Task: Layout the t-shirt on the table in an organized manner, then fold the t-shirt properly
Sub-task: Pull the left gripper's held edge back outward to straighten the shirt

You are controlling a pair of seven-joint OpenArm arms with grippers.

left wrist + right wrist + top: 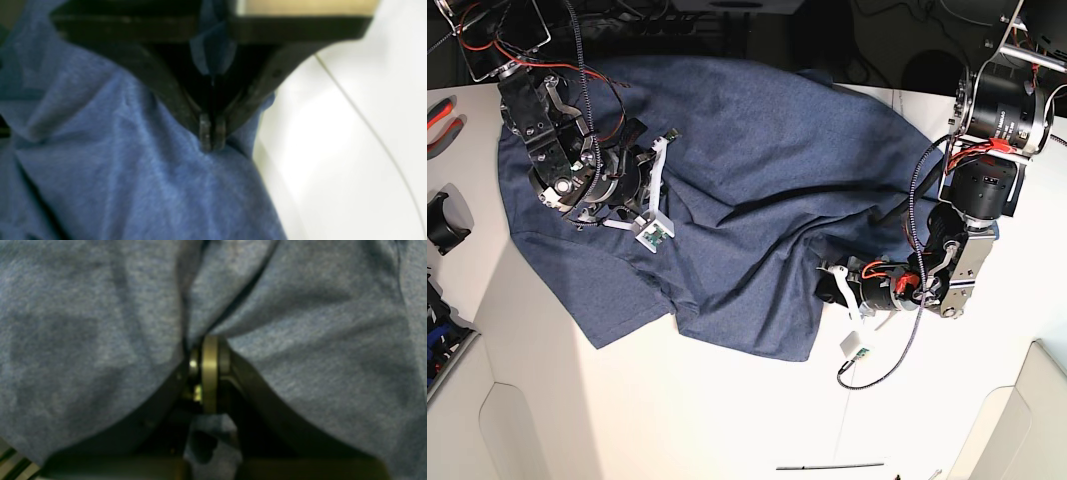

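Slate-blue t-shirt (pixel 727 180) rumpled on white table (pixel 727 420); left pincer (pixel 211 141), right pincer (pixel 206 350) each clamped on fabric.

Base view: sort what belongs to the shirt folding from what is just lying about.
Job: t-shirt; table; left gripper, shut on the shirt; right gripper, shut on the shirt.

Lying about: red-handled tool; black part, both at the table's left edge.
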